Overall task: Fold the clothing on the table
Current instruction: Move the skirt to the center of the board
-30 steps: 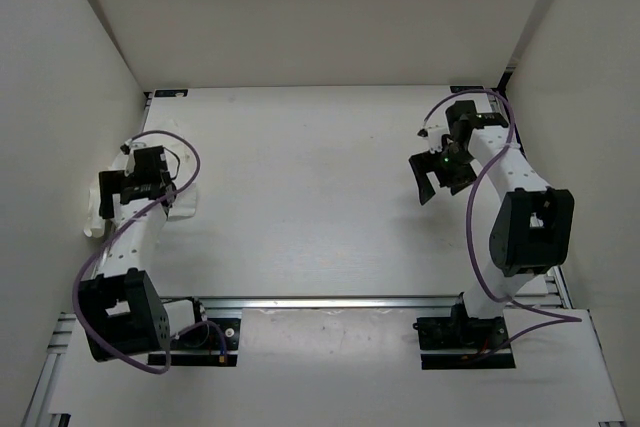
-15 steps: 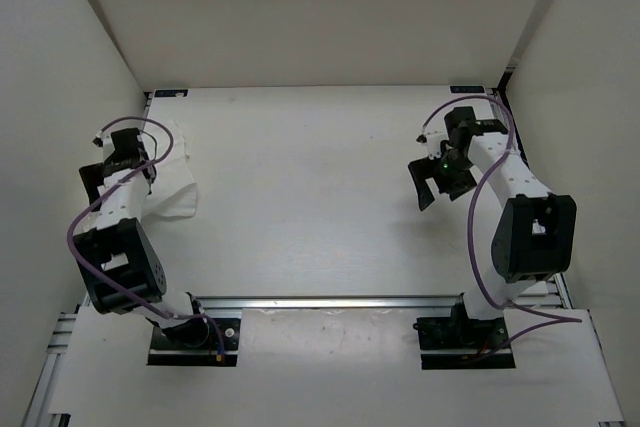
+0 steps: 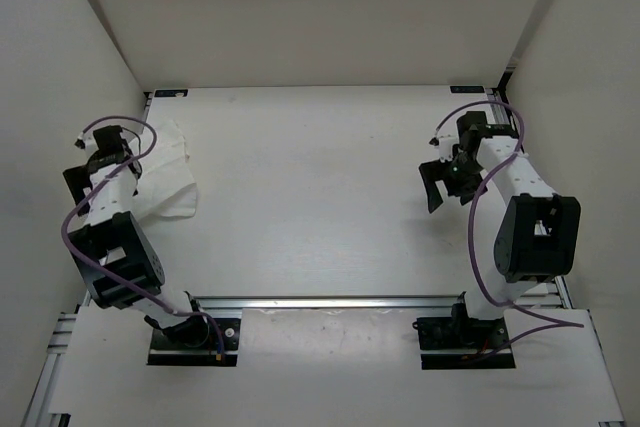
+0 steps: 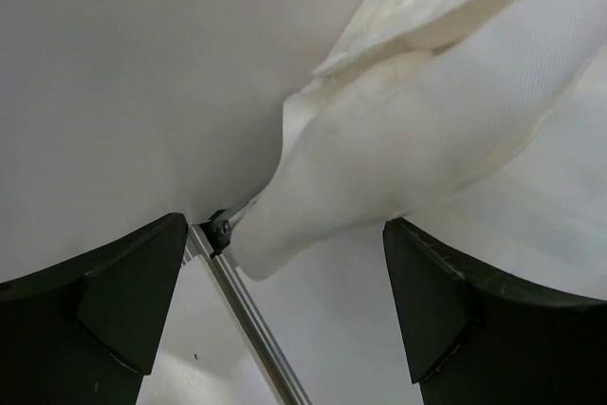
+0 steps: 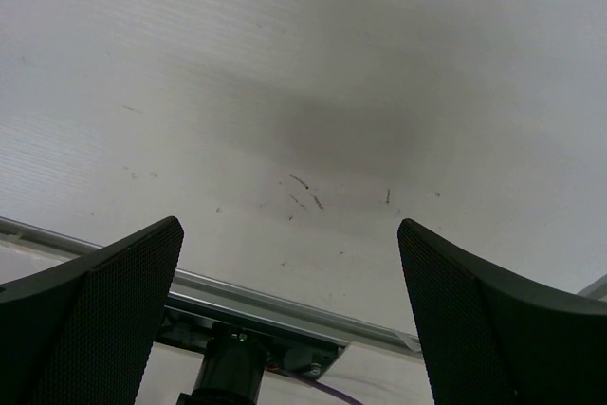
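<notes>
White matte table [image 3: 320, 197], count one, boxed by three white walls [image 3: 300, 17] at left, back and right; aluminium rail [image 3: 350, 301] crosses the lower part of the top view

Arms: two. The left arm [image 3: 110, 247] is at frame left and the right arm [image 3: 520, 197] at frame right; two purple cables [image 3: 70, 237], one looped along each arm

Garments: one piece of clothing [image 3: 172, 179], white, crumpled, on the table at its left edge, upper left of the top view, just beside the left arm's wrist. In the left wrist view the fabric fills the upper right, with one rounded fold reaching down to centre frame

left gripper [image 4: 285, 320]: two fingers spread wide, nothing clamped; fabric lies beyond them, contact cannot be told

right gripper [image 5: 289, 320]: two fingers spread wide, empty, over bare table at frame right, well apart from the clothing
</notes>
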Controlling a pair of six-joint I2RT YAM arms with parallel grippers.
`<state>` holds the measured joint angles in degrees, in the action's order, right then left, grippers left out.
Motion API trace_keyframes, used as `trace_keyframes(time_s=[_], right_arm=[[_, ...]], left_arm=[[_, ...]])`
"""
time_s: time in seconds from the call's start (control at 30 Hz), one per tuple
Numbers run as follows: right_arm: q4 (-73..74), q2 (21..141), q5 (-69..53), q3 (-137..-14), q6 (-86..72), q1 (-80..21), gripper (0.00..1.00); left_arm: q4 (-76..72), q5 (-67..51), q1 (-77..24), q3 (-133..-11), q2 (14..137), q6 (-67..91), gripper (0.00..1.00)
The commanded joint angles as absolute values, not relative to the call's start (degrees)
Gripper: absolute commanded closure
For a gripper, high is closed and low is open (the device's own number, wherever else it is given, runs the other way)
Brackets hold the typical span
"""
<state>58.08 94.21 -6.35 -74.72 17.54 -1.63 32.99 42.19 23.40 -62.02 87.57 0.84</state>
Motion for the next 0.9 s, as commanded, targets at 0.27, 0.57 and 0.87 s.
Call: trace_keyframes(time_s=[0.27,0.57,0.87], right_arm=[[55.5,92.0,-4.4,-71.8,17.1,-3.3,0.0],[54.5,89.4,-3.7,-68.4,17.3,-0.9,0.01],[52.8,85.8,-3.3,-62.8,17.2,-0.8,0.01]], left_arm=[[36.3,38.0,25.9,-69.3,88.2,-2.7,0.05],[38.4,35.7,27.2,-62.7,85.4,-1.0,0.12],[39.8,38.4,22.1,-62.9,85.6,-3.2,0.14]])
